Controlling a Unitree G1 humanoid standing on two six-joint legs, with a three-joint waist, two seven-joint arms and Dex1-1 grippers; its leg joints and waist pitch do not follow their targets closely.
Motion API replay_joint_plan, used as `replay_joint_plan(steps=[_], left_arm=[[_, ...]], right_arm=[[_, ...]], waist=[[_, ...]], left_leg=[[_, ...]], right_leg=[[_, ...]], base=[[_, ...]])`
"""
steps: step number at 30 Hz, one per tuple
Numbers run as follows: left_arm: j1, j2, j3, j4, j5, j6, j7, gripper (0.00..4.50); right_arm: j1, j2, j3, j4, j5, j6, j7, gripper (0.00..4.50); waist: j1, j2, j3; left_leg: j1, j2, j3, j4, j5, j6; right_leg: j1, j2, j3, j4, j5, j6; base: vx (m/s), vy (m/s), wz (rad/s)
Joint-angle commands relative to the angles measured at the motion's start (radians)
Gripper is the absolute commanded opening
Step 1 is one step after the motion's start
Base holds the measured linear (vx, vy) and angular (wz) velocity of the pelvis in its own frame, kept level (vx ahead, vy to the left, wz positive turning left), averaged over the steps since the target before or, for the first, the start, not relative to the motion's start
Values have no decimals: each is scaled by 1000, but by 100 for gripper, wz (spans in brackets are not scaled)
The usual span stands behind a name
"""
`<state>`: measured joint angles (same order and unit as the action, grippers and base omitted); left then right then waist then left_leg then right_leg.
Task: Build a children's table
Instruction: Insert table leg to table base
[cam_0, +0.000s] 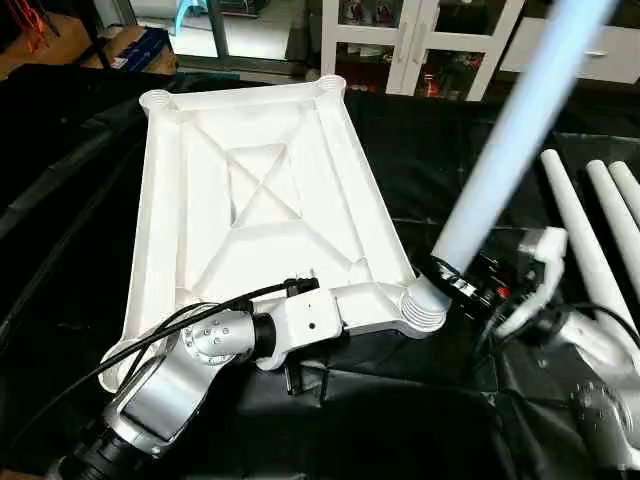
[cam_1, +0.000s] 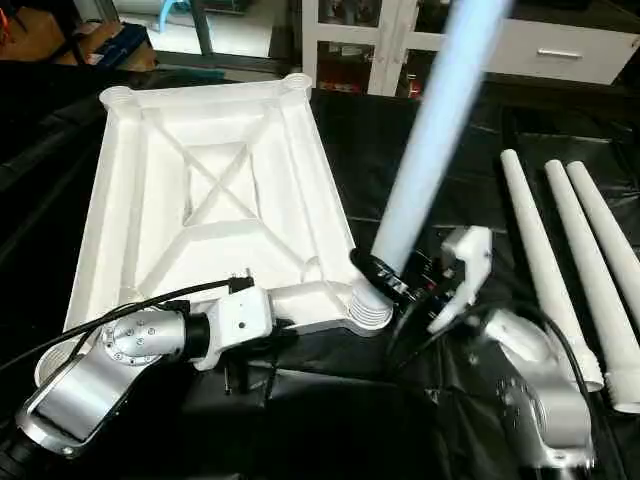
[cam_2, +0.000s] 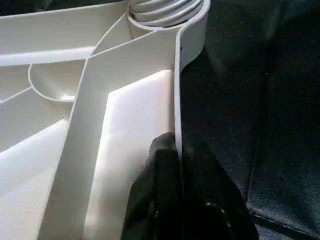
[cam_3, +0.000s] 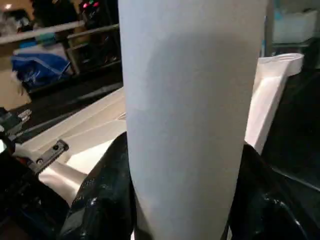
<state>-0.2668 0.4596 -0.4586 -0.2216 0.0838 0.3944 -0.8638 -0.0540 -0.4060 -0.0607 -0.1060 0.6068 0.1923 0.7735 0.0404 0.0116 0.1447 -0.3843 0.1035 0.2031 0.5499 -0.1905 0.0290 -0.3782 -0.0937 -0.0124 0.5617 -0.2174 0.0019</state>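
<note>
while the left hand pinches the tabletop rim, right hand grips a leg entering its near corner socket (three legs lie beside); next: turn the leg to screw it in.

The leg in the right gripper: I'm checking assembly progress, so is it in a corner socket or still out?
In. The leg stands with its base in the tabletop's near corner socket.

Your left gripper pinches the table top's rim, fingers closed; your right gripper clasps the leg low down.
</note>
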Motion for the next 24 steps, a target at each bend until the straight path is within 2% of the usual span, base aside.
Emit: replay_joint_plan(steps=[1, 2, 5, 13, 16, 17, 19, 20, 21, 24], left_arm=[[35, -6, -30, 53, -1, 13, 5, 5], [35, -6, -29, 52, -1, 13, 6, 5], [35, -7, -28, 53, 0, 13, 6, 5], [33, -8, -28, 52, -1, 17, 4, 5], [32, -8, -29, 52, 0, 17, 3, 5], [32, -8, -29, 52, 0, 17, 3, 5], [30, -10, -30, 54, 0, 17, 3, 5], [30, -10, -30, 54, 1, 17, 3, 5], [28, -11, -29, 55, 1, 17, 4, 5], [28, -13, -30, 56, 1, 17, 6, 5]], right_arm=[[74, -8, 16, 87, -46, 47, -23, 187], [91, -4, 23, 82, -60, 32, -25, 187], [128, -3, 47, 67, -108, -7, -30, 187], [169, -9, 95, 53, -184, -67, -26, 187], [169, -22, 130, 61, -219, -86, -21, 187], [169, -22, 130, 61, -219, -86, -21, 187], [162, -31, 155, 60, -248, -98, -15, 187], [162, -32, 157, 60, -250, -98, -15, 187], [160, -40, 172, 59, -265, -103, -7, 187], [159, -47, 188, 59, -274, -98, 4, 187]], waist=[[-7, -8, -16], [-8, -8, -15], [-5, -8, -14], [-4, -8, -12], [-5, -7, -9], [-6, -8, -6], [-7, -8, -5], [-10, -9, -2], [-10, -10, -5], [-11, -12, 0]], left_leg=[[33, 136, -66, -97, -308, 8], [30, 135, -67, -98, -309, 9], [34, 136, -65, -99, -321, -1], [31, 135, -66, -98, -303, 16], [31, 136, -68, -102, -340, 4], [32, 137, -70, -105, -375, -12], [34, 136, -71, -106, -395, -22], [34, 136, -74, -108, -423, -35], [36, 137, -75, -107, -426, -39], [37, 136, -78, -110, -465, -49]], right_leg=[[-7, -75, 47, -68, -204, -172], [-5, -75, 47, -67, -198, -172], [-9, -74, 48, -70, -204, -161], [-4, -76, 48, -67, -167, -167], [-6, -75, 48, -72, -221, -157], [-9, -77, 49, -76, -272, -147], [-11, -77, 51, -78, -303, -138], [-12, -78, 52, -82, -346, -125], [-13, -79, 53, -82, -347, -125], [-14, -80, 55, -86, -383, -118]], base=[[0, 0, 0], [0, 0, 0], [0, 0, 0], [0, 0, 0], [0, 0, 0], [0, 0, 0], [0, 0, 0], [0, 0, 0], [0, 0, 0], [0, 0, 0]])
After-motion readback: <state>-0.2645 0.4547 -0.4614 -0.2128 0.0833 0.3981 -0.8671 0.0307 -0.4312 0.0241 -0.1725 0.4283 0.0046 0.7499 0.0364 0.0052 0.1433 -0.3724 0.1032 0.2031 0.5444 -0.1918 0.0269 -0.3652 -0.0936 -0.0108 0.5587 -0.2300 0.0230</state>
